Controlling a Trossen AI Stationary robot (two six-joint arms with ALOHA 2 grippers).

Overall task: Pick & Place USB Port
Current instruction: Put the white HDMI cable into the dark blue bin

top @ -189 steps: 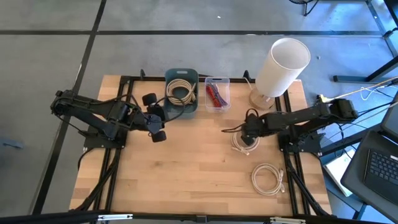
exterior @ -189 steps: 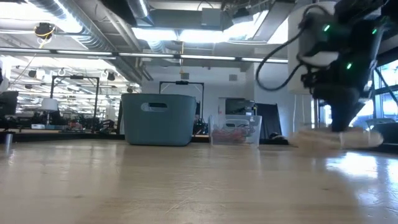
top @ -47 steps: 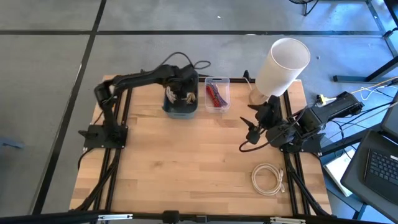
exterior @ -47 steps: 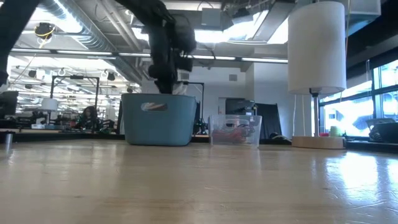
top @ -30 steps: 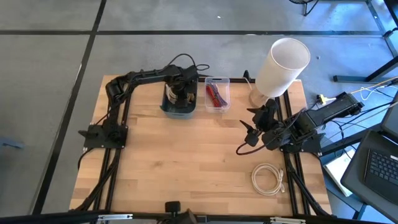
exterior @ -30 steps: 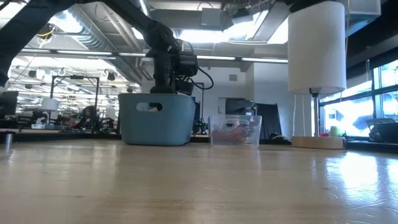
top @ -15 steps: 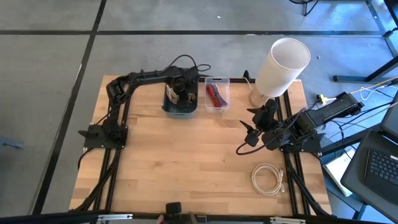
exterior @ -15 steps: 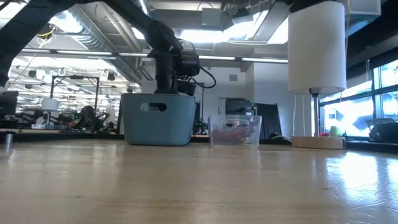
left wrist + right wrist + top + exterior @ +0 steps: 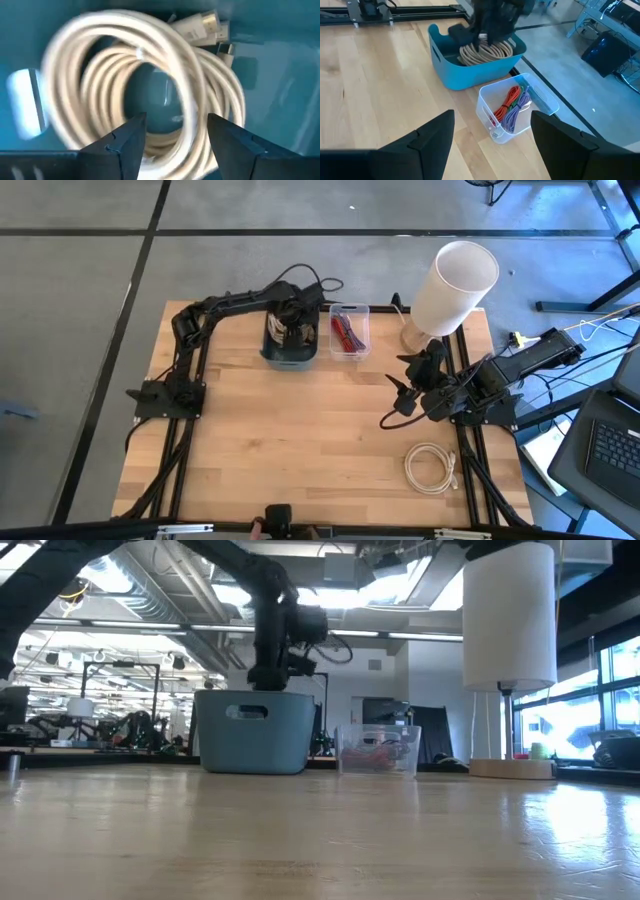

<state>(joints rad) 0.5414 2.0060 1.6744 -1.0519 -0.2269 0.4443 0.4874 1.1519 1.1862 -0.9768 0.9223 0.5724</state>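
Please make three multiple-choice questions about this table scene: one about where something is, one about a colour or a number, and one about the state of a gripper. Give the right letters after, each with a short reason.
1. Where is the left gripper?
A. over the teal plastic bin
B. beside the white lamp
C. at the table's front edge

2. How many coiled white cables lie loose on the wooden table, outside any container?
A. none
B. one
C. three

3. How do the right gripper's fingers stand?
A. shut on a cable
B. shut on nothing
C. open, holding nothing

Answers:
1 A: the high view shows the left arm reaching to the bin, and its wrist view looks down on white cable coils inside.
2 B: a single coiled white cable lies near the front right corner.
3 C: the right wrist view shows the two fingers wide apart with nothing between them.
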